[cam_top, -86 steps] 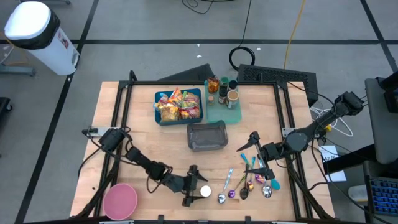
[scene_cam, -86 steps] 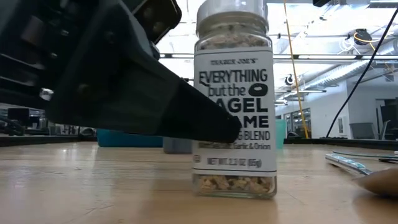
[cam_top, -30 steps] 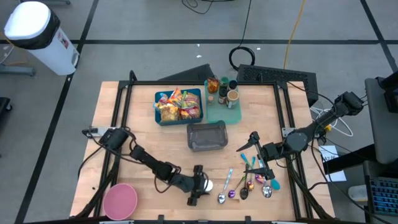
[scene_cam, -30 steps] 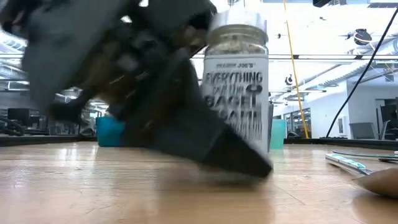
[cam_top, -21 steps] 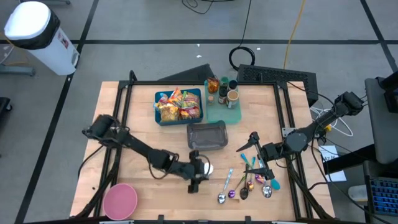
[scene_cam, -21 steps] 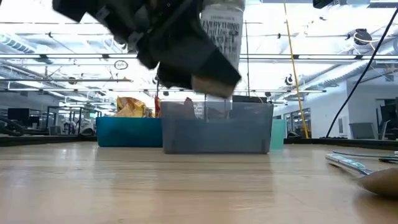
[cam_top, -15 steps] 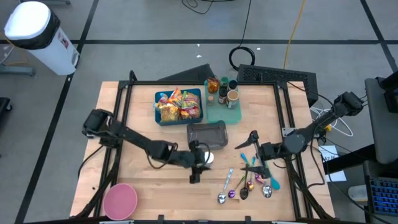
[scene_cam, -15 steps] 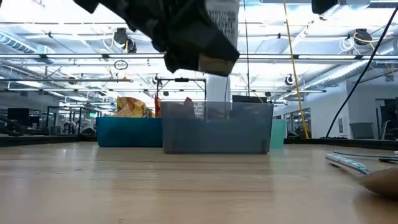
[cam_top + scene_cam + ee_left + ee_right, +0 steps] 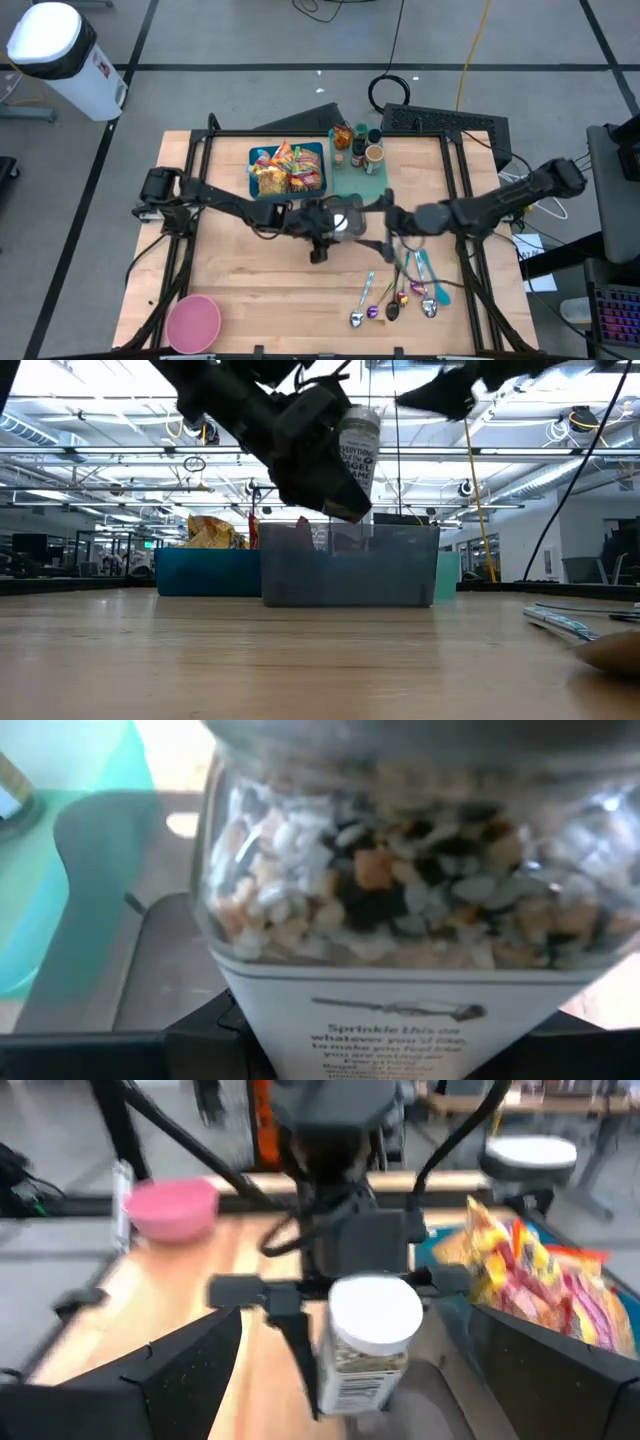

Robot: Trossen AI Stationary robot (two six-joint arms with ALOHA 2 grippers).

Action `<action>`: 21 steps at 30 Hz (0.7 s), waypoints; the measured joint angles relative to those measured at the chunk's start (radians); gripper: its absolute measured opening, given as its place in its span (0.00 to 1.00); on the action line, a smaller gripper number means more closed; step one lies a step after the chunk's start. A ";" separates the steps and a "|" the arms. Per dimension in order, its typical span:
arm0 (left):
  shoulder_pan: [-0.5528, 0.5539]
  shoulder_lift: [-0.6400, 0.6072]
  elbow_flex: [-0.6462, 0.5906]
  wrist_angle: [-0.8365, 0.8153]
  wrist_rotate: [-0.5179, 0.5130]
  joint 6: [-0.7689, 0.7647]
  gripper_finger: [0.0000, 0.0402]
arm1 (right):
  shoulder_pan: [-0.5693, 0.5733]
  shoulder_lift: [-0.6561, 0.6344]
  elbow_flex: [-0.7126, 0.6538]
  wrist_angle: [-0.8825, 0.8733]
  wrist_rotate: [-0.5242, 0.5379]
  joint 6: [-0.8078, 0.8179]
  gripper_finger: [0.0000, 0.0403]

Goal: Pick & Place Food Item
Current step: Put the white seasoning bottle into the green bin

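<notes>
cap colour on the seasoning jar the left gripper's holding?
White, on the clear glass seasoning jar held by the left gripper; the right wrist view shows it best.

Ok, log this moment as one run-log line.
left gripper: shut on seasoning jar, held above grey bin | right gripper: open, beside jar | jar: tilted, not released

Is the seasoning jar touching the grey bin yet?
Apart. The low view shows the seasoning jar held up by the left end effector, with clear air above the grey bin.
</notes>
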 joint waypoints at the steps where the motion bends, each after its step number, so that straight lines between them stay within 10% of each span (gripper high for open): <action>1: 0.008 0.000 0.000 -0.005 0.009 0.000 0.50 | -0.031 0.022 0.025 -0.025 -0.023 0.003 0.94; 11: 0.033 0.000 0.000 -0.009 0.009 0.019 0.50 | -0.232 0.193 0.098 -0.049 -0.277 0.018 0.93; 21: 0.032 0.000 0.000 -0.009 0.009 0.019 0.50 | -0.249 0.246 0.099 0.004 -0.308 0.011 0.89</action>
